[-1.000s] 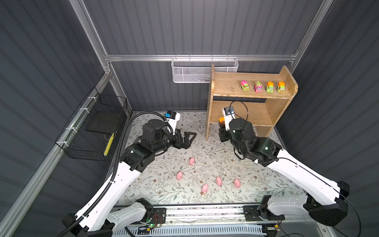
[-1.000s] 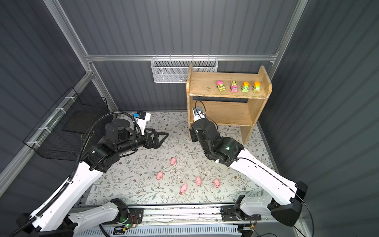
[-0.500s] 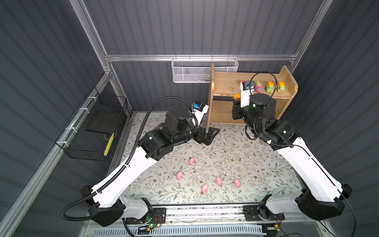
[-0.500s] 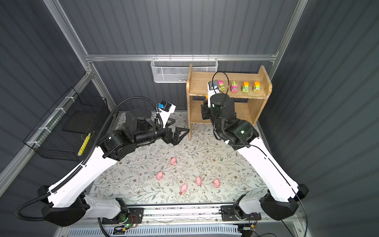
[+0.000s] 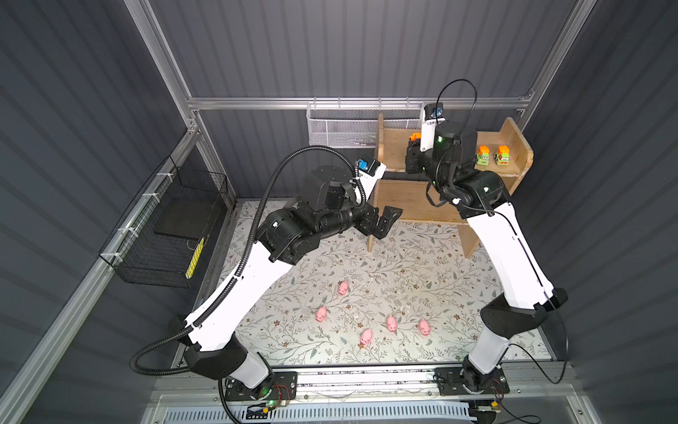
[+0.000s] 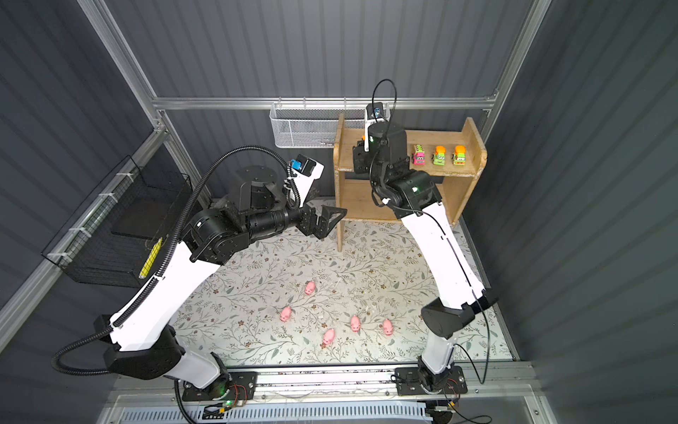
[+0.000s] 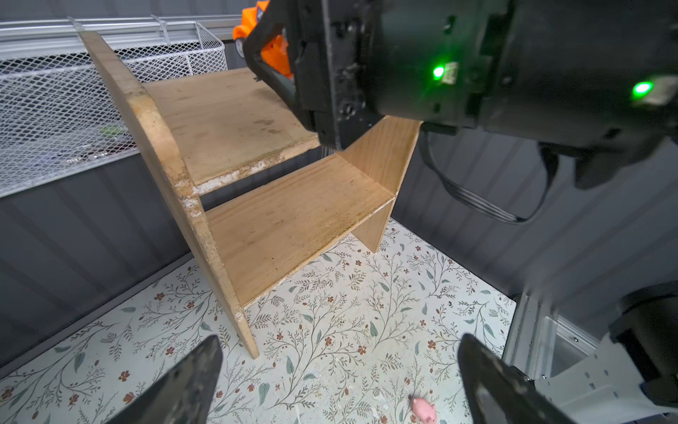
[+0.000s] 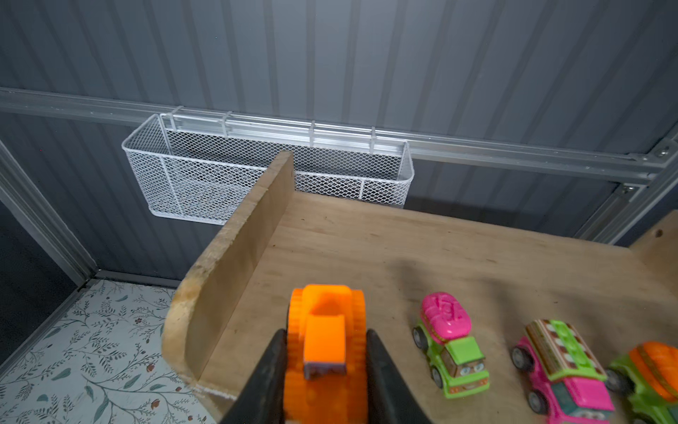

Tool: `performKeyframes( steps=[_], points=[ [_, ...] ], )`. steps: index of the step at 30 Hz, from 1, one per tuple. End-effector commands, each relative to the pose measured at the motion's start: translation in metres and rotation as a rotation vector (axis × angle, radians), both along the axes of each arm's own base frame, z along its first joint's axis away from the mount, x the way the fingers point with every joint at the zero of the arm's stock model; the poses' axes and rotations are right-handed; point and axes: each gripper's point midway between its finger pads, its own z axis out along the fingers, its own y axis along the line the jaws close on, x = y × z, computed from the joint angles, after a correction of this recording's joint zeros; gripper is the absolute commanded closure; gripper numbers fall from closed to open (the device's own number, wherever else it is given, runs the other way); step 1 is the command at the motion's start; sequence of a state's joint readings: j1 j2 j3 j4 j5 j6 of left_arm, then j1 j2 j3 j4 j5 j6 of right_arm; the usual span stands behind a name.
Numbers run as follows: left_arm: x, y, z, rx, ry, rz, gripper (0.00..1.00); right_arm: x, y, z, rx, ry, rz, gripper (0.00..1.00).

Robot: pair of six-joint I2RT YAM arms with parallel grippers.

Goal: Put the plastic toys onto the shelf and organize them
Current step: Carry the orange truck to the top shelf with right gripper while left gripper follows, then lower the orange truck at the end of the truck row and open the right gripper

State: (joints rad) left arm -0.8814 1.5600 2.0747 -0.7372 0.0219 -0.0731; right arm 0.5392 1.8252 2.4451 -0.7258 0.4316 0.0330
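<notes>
My right gripper [image 8: 325,334] is shut on an orange vehicle [image 8: 326,312], held low over the left end of the wooden shelf's [image 8: 403,249] top tier, near its side panel. In both top views the gripper [image 5: 412,154] and the vehicle [image 5: 414,137] [image 6: 363,137] show there. A green-and-pink vehicle [image 8: 453,352], a pink one [image 8: 561,370] and a green-and-orange one [image 8: 653,370] stand in a row on that tier. Several pink pigs [image 5: 343,288] [image 6: 354,323] lie on the floral mat. My left gripper [image 5: 385,220] [image 7: 339,341] hangs open and empty by the shelf's left panel.
A white mesh basket [image 5: 341,126] [image 8: 205,176] hangs on the back wall beside the shelf. A black wire basket [image 5: 172,227] hangs on the left wall. The shelf's lower tier [image 7: 293,227] is bare. One pig [image 7: 423,409] lies below my left gripper.
My right arm has risen from the lower tier to the top tier, carrying the orange vehicle. My left arm has swung right, up to the shelf's left panel, still open.
</notes>
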Motion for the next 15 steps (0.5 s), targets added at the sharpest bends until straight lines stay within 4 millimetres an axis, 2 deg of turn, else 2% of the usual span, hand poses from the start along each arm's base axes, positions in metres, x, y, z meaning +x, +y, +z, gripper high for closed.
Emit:
performKeyframes(
  steps=[1, 9, 15],
  points=[
    [-0.005, 0.000, 0.003, 0.030, -0.017, -0.032, 0.00, 0.010, -0.004, -0.006, 0.024, 0.028, -0.001, 0.67],
    [-0.008, 0.001, 0.012, 0.038, -0.038, -0.048, 0.00, 0.032, -0.002, -0.022, 0.052, 0.044, -0.022, 0.66],
    [-0.005, 0.004, 0.009, 0.045, -0.041, -0.024, 0.00, 0.044, -0.003, -0.027, 0.072, 0.040, -0.041, 0.66]
  ],
)
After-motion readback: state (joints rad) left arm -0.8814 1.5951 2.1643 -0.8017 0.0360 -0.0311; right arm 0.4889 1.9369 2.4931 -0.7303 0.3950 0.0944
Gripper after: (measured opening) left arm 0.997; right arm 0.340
